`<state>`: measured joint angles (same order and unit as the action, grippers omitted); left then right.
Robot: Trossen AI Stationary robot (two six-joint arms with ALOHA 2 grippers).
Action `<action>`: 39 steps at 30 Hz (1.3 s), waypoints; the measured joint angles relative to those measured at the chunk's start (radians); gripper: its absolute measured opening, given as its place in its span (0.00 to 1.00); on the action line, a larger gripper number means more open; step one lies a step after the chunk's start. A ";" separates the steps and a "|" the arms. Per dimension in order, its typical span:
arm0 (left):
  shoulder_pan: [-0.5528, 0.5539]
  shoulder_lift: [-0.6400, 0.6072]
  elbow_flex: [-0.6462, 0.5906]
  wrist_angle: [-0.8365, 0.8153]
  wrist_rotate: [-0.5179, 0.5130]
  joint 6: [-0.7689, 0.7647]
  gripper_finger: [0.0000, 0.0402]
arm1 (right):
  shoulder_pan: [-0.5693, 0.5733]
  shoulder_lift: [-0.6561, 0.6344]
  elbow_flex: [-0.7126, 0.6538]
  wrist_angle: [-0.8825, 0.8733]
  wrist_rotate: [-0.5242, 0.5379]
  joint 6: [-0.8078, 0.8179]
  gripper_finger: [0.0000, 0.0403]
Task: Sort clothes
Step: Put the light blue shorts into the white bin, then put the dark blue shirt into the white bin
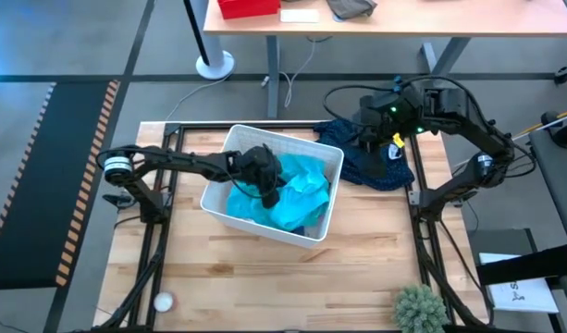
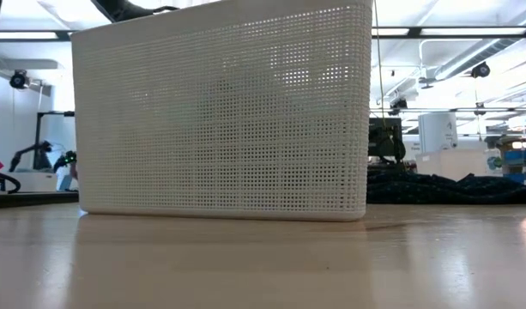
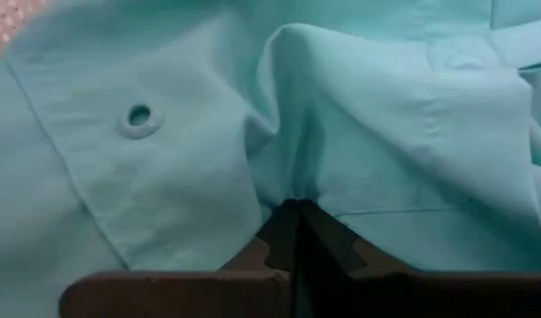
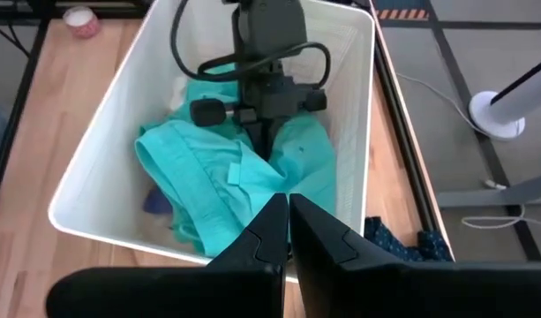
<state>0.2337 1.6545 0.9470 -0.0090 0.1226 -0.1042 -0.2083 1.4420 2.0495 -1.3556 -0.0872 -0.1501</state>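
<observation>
High view: one white basket (image 1: 331,158) mid-table, one teal garment (image 1: 297,199) inside; left gripper (image 1: 270,194) down in it, fingers pinched together on the teal fabric. Beyond, one navy dotted garment (image 1: 371,166) on the table, right gripper (image 1: 369,139) above, fingers together, empty.

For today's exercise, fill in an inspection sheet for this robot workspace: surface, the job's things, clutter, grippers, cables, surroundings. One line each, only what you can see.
Surface: light wooden table, bare at the front.
Job's things: teal fabric shirt lies inside the white perforated plastic basket; navy dotted garment lies on the table beside the basket.
Clutter: small round pink tub with a white top near the table's front left corner; green spiky plant at the front right.
Grippers: left gripper down in the basket, shut on the teal shirt; right gripper shut, empty, above the navy garment.
Cables: black cable loops along the left arm; a grey lead runs on the floor.
Surroundings: desk with a red box behind.
</observation>
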 joint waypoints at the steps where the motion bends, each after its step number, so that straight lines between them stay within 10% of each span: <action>1: 0.001 -0.006 0.004 -0.002 0.001 -0.002 0.00 | 0.003 -0.006 0.000 -0.001 0.000 0.000 0.00; 19: 0.007 -0.340 0.054 -0.129 0.025 0.095 0.00 | 0.006 -0.069 0.000 -0.005 0.068 0.004 0.00; 27: 0.007 -0.564 0.051 -0.163 -0.001 0.131 0.00 | -0.012 -0.067 -0.056 -0.126 0.449 0.053 0.00; 39: 0.007 -0.832 0.047 -0.202 -0.010 0.150 0.00 | -0.235 -0.244 -0.527 0.186 0.138 0.008 0.00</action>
<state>0.2405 0.8224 0.9939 -0.2109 0.1128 0.0462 -0.4429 1.1983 1.5220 -1.1699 0.0513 -0.1419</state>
